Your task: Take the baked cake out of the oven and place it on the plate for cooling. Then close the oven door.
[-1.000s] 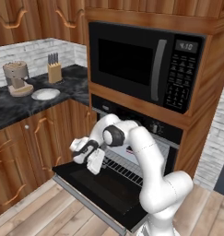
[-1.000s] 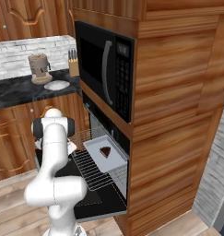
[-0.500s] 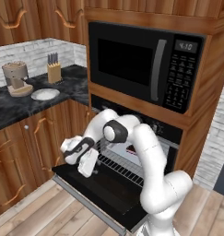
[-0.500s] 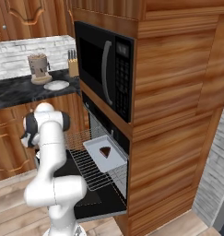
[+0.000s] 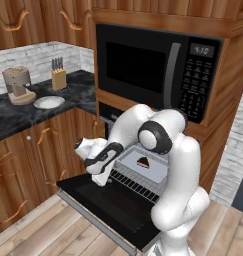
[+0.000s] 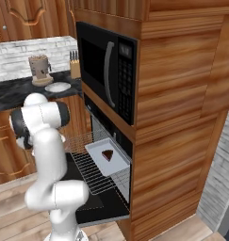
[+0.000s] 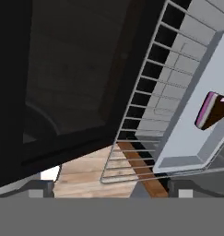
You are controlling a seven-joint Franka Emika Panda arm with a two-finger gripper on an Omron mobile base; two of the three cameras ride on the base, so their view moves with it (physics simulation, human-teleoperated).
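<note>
The oven door (image 5: 105,200) lies dropped open, flat and low. A wire rack (image 5: 135,182) is slid out over it and carries a pale grey tray (image 5: 153,170) with the baked cake (image 5: 142,161), a small dark brown wedge. My gripper (image 5: 101,179) hangs over the door's left part, left of the tray, open and holding nothing. In the hand view its fingertips (image 7: 39,189) stand wide apart above the door glass (image 7: 62,83), with the cake (image 7: 215,110) far right on the tray (image 7: 187,133). The plate (image 5: 49,102) rests on the dark counter at left. From the right base the cake (image 6: 107,155), plate (image 6: 58,87) and oven (image 6: 106,136) show.
A black microwave (image 5: 153,65) sits directly above the oven. A tan coffee machine (image 5: 18,85) and a wooden knife block (image 5: 57,77) stand beside the plate on the counter (image 5: 13,117). Wooden cabinet fronts (image 5: 28,165) lie left of the open door.
The jaws have gone from nearly shut to wide open. The hand has drawn back leftward from the rack and turned down over the open door. Cake and tray have not moved.
</note>
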